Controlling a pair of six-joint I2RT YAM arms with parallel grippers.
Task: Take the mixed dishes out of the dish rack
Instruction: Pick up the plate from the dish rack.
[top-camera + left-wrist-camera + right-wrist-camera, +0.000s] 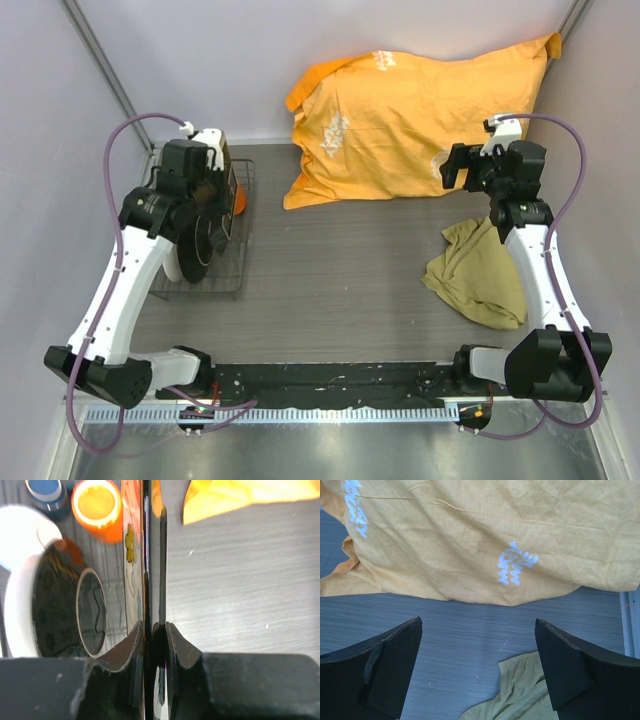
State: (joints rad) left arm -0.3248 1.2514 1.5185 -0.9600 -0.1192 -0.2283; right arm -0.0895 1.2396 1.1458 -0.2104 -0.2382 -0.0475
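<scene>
Right wrist, gripper point(479, 630) spread, orange cloth point(470, 540), print illegible

- Table point(340, 270): grey, wood-grained surface carrying 3 items.
- Dish rack point(238, 258): dark wire, standing on the left side of the table.
- Orange fabric point(410, 120): large and crumpled with white print, lying at the back right.
- Olive-green cloth point(480, 275): bunched at the right edge, near the orange fabric, with a strip of bare table between the 2.
</scene>
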